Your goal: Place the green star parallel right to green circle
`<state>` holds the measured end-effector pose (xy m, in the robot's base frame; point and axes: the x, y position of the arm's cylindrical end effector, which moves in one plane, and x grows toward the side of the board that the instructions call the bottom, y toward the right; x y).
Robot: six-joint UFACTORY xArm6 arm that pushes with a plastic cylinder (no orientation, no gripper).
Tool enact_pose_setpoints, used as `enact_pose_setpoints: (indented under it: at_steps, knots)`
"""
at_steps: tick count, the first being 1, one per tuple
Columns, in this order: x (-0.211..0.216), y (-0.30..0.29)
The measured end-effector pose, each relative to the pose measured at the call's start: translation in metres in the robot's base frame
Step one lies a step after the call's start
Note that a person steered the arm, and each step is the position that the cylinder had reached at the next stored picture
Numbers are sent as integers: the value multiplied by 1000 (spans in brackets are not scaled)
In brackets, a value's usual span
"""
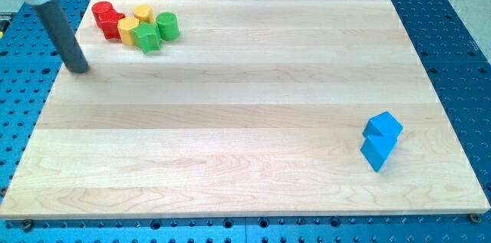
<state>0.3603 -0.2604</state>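
The green star [146, 37] lies near the board's top left corner, touching the green circle [167, 25] on its upper right. My tip [78, 67] rests on the board's left edge, to the lower left of the green star and apart from the cluster. The dark rod rises from it toward the view's top left.
In the same cluster are a red circle [103, 11], a red star [112, 24], a yellow block [143, 13] and a second yellow block [127, 29]. Two blue blocks [381, 126] [376, 151] sit touching at the right. The wooden board [245, 120] lies on a blue perforated table.
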Motion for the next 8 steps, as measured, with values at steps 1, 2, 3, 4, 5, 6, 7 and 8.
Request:
enact_pose_setpoints:
  at_steps: [1,2,3,4,5,6,7,8]
  knots:
    - [-27,-1]
    - [-32,45]
    - [-30,128]
    - [-3,92]
    - [-37,75]
    - [-43,128]
    - [-12,215]
    - [22,217]
